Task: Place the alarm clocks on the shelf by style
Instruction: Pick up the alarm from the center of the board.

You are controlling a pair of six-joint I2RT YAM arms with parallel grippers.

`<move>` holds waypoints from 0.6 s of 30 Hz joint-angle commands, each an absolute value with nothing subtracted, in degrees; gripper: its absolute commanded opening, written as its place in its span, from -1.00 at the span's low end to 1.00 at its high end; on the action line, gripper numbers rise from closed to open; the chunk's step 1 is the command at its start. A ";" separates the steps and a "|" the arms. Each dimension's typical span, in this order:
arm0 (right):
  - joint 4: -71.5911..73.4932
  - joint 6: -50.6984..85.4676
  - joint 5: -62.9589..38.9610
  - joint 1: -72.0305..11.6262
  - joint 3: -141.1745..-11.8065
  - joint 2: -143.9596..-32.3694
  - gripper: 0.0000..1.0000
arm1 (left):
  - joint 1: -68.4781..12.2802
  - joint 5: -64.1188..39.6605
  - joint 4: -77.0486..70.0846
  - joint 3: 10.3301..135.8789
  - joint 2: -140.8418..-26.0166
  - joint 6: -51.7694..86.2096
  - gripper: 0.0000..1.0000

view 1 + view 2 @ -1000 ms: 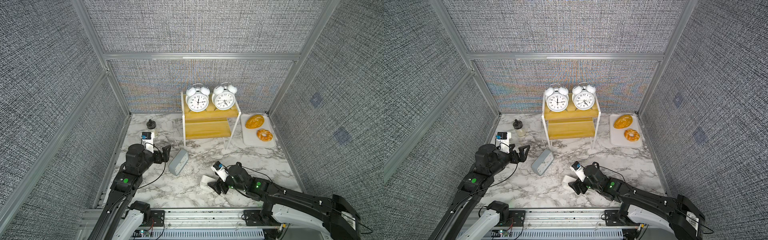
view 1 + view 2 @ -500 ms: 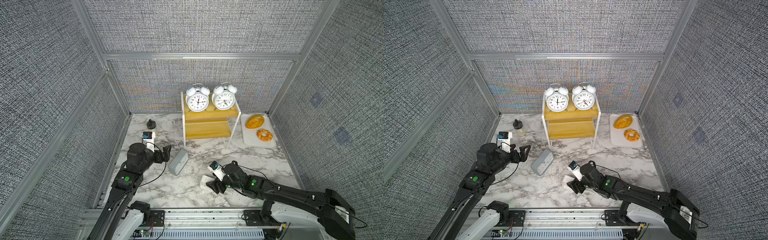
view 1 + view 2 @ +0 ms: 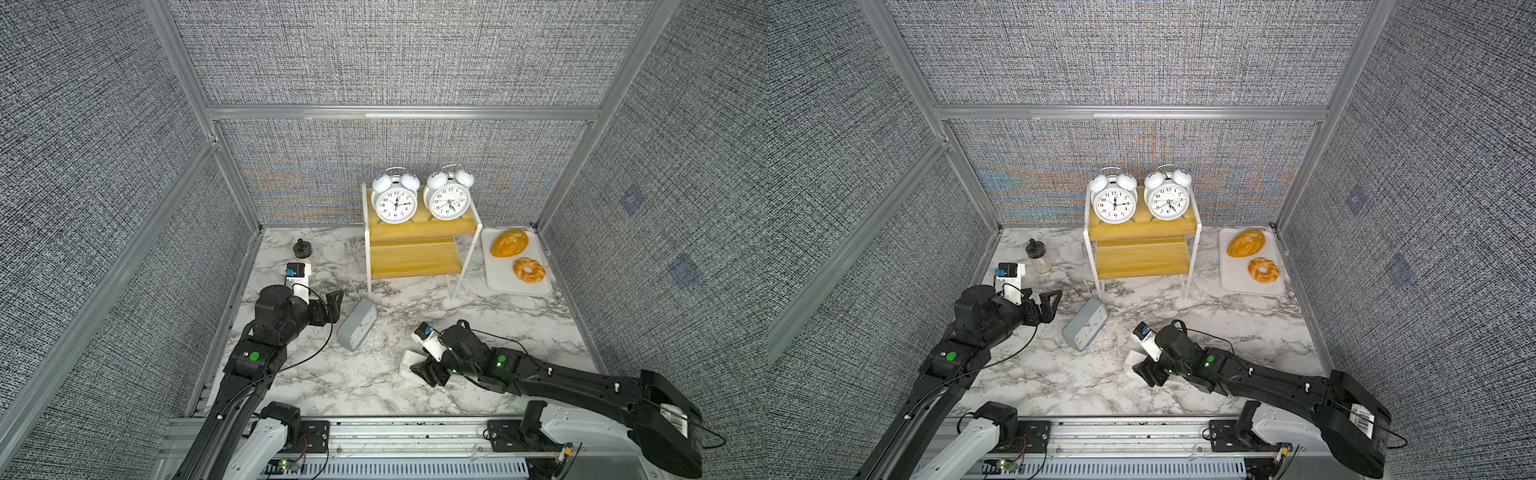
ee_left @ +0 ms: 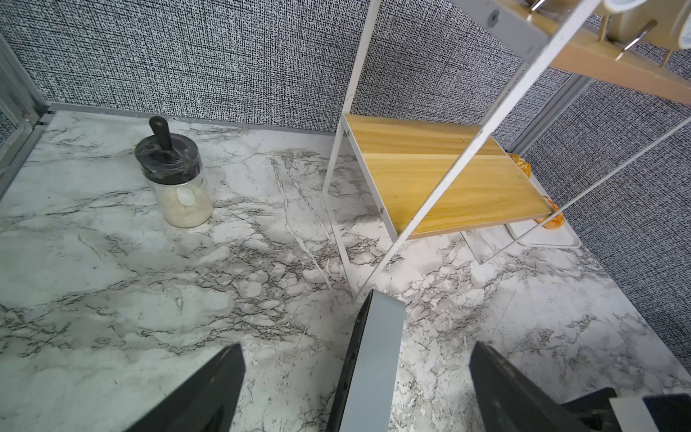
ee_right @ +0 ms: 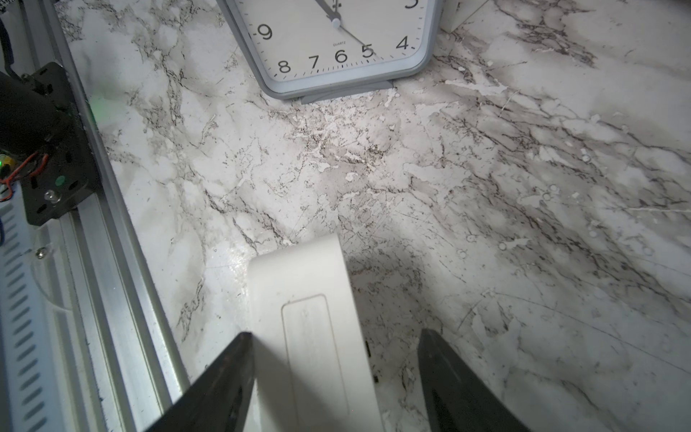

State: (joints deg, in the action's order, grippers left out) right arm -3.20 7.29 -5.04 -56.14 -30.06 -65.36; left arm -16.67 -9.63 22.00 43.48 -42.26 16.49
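In both top views the shelf [image 3: 419, 259] stands at the far middle of the surface [image 3: 374, 386], with two bell clocks [image 3: 395, 204] [image 3: 448, 203] upright side by side on its top board. Its lower board is bare. The grey clock [image 3: 357, 324] stands on the surface just near of the shelf's left front leg. The left gripper [image 3: 332, 308] is just left of it, spread wide. The white clock [image 3: 409, 360] lies near the middle front, at the right gripper [image 3: 419, 364]. A tray [image 3: 498, 284] with bread [image 3: 509, 244] sits far right, and a jar [image 3: 303, 253] far left.

In the left wrist view, the left gripper [image 4: 355, 348] is spread and the grey clock [image 4: 379, 359] shows edge-on between its fingers, touching neither.

In the right wrist view, the right gripper [image 5: 333, 333] straddles the white clock [image 5: 306, 299]. One finger [image 5: 228, 374] is right at the clock's edge, and the other [image 5: 448, 381] stands clear of it. The grey clock's dial [image 5: 336, 37] is beyond.
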 commanded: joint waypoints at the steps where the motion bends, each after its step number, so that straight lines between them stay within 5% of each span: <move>1: -3.08 6.77 -4.98 -56.16 -30.49 -65.40 0.30 | -16.54 -10.28 21.27 43.78 -42.19 16.24 0.99; 8: -2.99 6.79 -4.84 -56.12 -30.24 -64.86 -0.09 | -16.56 -12.45 21.10 43.79 -42.32 15.57 0.99; 18: -3.45 6.68 -1.89 -55.83 -30.06 -60.22 -0.24 | -16.61 -25.52 18.85 44.23 -43.33 13.67 0.99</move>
